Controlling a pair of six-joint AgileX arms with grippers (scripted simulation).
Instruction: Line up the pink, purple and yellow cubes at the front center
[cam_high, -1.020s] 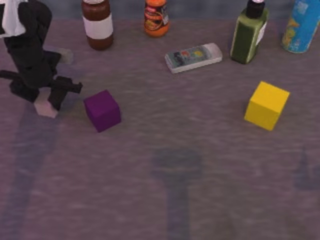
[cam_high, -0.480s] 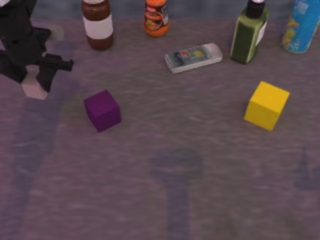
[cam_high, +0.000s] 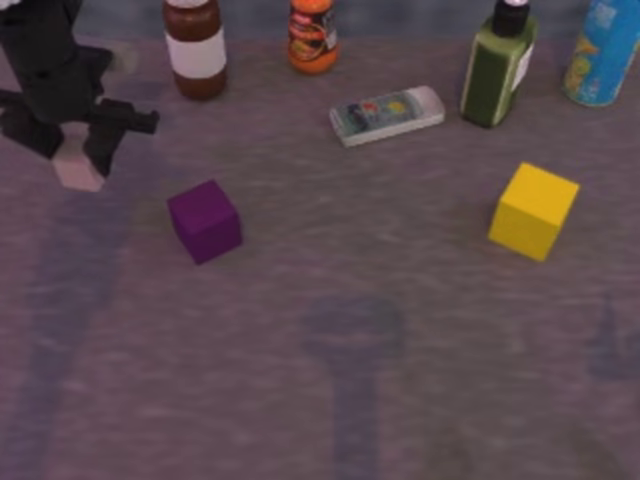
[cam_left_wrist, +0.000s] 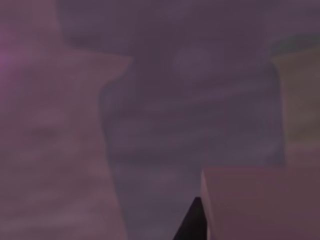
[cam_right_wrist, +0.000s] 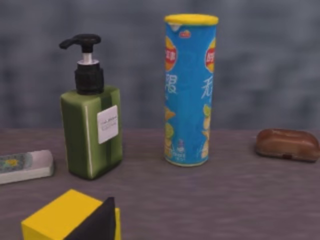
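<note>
My left gripper (cam_high: 78, 158) is shut on the small pale pink cube (cam_high: 78, 172), held above the table at the far left. The left wrist view shows that pink cube (cam_left_wrist: 260, 200) close up beside a dark fingertip (cam_left_wrist: 192, 225). The dark purple cube (cam_high: 204, 221) rests on the table just right of the gripper and nearer the front. The bright yellow cube (cam_high: 534, 211) sits at the right. In the right wrist view a dark part of my right gripper (cam_right_wrist: 97, 222) overlaps the yellow cube (cam_right_wrist: 60, 215); that arm is outside the top view. The front center (cam_high: 340, 400) is bare table.
Along the back stand a brown jar (cam_high: 196, 50), an orange bottle (cam_high: 313, 35), a flat white pack (cam_high: 388, 114), a green pump bottle (cam_high: 497, 70) and a blue chips can (cam_high: 605, 50). A brown loaf-like object (cam_right_wrist: 287, 145) lies beyond the can.
The left gripper has lifted the pink cube off the table toward the back left, then shifted slightly right. The purple and yellow cubes have not moved.
</note>
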